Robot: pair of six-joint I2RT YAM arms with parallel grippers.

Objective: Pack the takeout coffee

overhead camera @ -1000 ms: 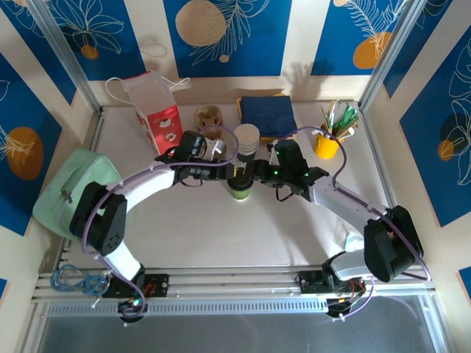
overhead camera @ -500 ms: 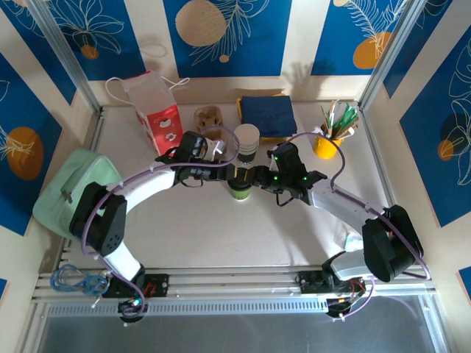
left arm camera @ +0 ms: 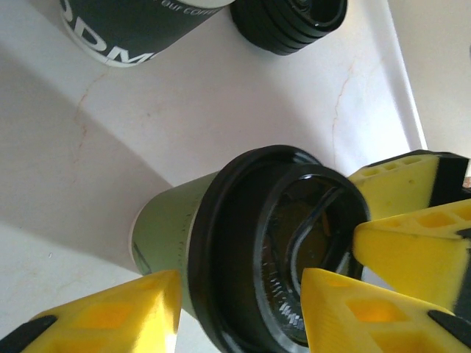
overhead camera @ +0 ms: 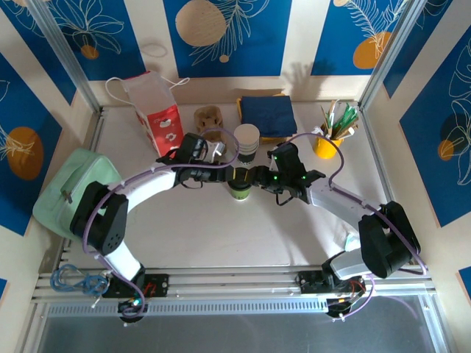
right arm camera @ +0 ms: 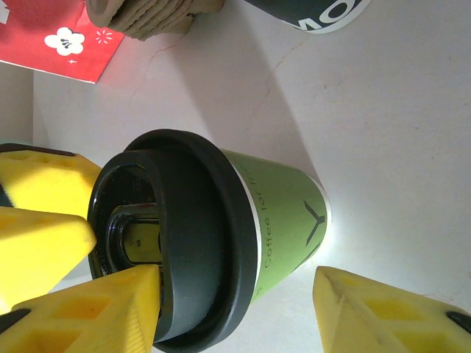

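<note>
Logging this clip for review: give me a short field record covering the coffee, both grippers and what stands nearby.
coffee: green paper cup, black lid on, upright between the grippers
left gripper: fingers either side of the lid, contact unclear
right gripper: open, fingers straddle the cup, one clear of it
behind cup: stack of lidless cups, spare black lids
far edge: red-and-white paper bag, blue napkins, yellow cup of sticks
packed: not yet
</note>
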